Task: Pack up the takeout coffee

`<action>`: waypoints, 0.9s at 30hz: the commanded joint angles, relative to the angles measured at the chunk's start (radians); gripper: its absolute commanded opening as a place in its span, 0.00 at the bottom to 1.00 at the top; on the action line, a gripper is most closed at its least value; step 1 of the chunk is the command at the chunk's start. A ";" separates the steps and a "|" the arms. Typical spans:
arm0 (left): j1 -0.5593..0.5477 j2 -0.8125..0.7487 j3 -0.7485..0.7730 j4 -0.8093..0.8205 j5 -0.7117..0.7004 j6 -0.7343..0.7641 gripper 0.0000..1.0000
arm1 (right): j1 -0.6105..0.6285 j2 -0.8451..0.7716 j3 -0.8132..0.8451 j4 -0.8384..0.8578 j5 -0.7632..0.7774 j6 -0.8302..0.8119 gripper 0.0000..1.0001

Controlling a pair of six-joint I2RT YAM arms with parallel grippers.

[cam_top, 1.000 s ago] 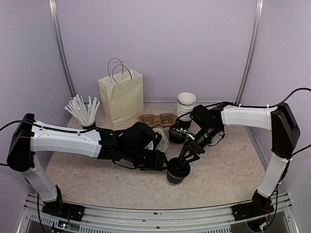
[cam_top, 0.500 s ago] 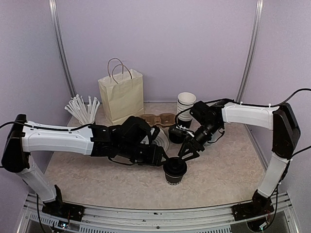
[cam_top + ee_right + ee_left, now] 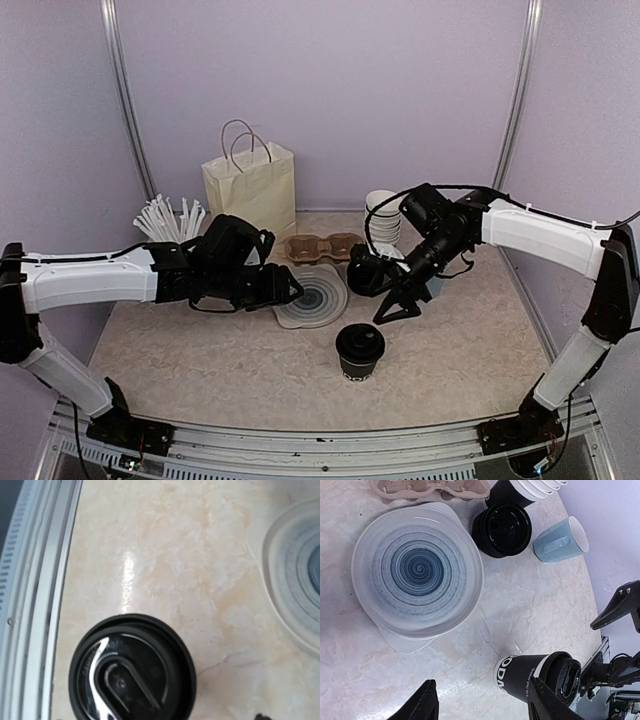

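Free around takeout coffee (image 3: 360, 351); plate (image 3: 312, 297) near.

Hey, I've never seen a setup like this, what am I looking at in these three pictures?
These are two robot arms bolted to a table, each ending in a two-finger gripper. The wide picture comes from a fixed camera above and behind them. The other two come from small cameras on the wrists, looking down at the table. On it are a lidded black coffee cup, a swirled blue plate, a paper bag, a cardboard cup carrier, a stack of black lids and a blue mug. The left gripper and the right gripper are both open and hold nothing. The cup stands free.
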 commanded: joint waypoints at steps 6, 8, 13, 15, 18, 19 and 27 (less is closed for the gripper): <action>-0.023 0.036 -0.006 0.087 0.191 -0.011 0.59 | 0.063 -0.007 -0.016 0.053 0.174 0.069 0.77; -0.041 0.054 -0.031 0.157 0.288 -0.071 0.57 | 0.044 -0.031 -0.038 0.053 0.167 0.104 0.75; -0.105 0.097 -0.078 0.286 0.377 -0.174 0.50 | -0.066 -0.066 -0.125 0.030 0.003 0.185 0.68; -0.124 0.121 -0.072 0.300 0.375 -0.178 0.48 | -0.086 -0.049 -0.163 0.011 -0.091 0.197 0.67; -0.138 0.149 -0.079 0.341 0.375 -0.197 0.46 | -0.085 -0.034 -0.205 0.016 -0.177 0.196 0.68; -0.138 0.156 -0.083 0.349 0.376 -0.202 0.45 | -0.081 -0.033 -0.199 0.021 -0.168 0.193 0.69; -0.127 0.170 -0.097 0.362 0.360 -0.225 0.38 | -0.039 0.005 -0.109 0.024 -0.112 0.200 0.72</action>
